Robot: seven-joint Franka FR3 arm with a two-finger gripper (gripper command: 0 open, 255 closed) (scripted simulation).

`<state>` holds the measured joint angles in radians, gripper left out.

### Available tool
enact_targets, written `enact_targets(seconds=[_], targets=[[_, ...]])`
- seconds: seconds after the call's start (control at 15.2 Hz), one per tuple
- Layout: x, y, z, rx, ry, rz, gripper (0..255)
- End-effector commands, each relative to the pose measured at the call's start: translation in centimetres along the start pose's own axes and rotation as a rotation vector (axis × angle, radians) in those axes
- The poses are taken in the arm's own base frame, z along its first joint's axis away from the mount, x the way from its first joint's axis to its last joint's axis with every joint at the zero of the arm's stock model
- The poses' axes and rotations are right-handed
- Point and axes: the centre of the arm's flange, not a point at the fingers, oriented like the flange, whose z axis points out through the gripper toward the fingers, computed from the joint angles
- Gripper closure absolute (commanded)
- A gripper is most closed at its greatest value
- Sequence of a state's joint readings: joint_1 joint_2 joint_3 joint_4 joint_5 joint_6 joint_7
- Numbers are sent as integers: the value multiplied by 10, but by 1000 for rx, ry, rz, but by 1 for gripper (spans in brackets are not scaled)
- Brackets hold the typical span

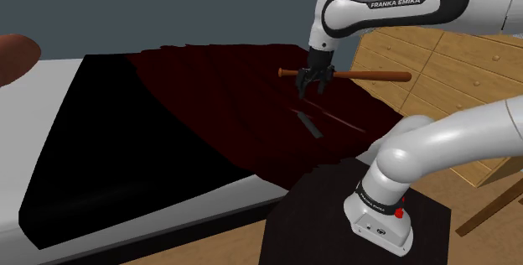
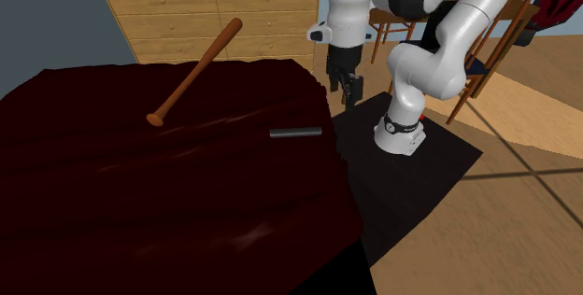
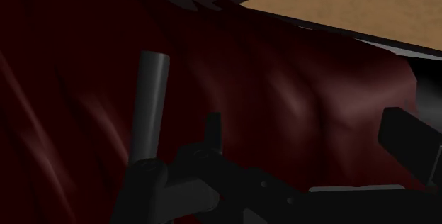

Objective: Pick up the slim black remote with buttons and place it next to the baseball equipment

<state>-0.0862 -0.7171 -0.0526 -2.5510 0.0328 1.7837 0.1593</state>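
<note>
The slim dark remote lies flat on the dark red blanket that covers the bed, close to the blanket's edge on the side of the black stand. It reads as a plain dark bar; no buttons can be made out on it. The wooden baseball bat lies on the same blanket, farther in from that edge and apart from the remote. Its thick end reaches toward the edge by the wooden dresser, and whether it overhangs there cannot be told. In the shoulder view the gripper hangs in front of the bat and hides a short stretch of its handle. Its two fingers stand apart and carry nothing. In the wrist view the remote runs alongside one of the fingers, outside the gap between them and untouched, and its near end is covered by the gripper's body. How high the claw sits above the blanket is hard to judge: the second exterior view puts it past the blanket's edge on the stand's side. A broad part of the bed cover in the shoulder view is flat black with no folds. A brown rounded shape is cut off at that view's left edge.
</note>
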Motion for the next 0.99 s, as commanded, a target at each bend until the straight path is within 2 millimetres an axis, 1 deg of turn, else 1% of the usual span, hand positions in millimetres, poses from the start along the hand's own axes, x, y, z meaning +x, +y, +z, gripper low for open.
enact_targets(seconds=[0.0,0.46,0.92], targets=[[12,11,20,-13,9,32,0],[52,54,85,-59,32,143,0],[87,103,147,-105,55,254,0]])
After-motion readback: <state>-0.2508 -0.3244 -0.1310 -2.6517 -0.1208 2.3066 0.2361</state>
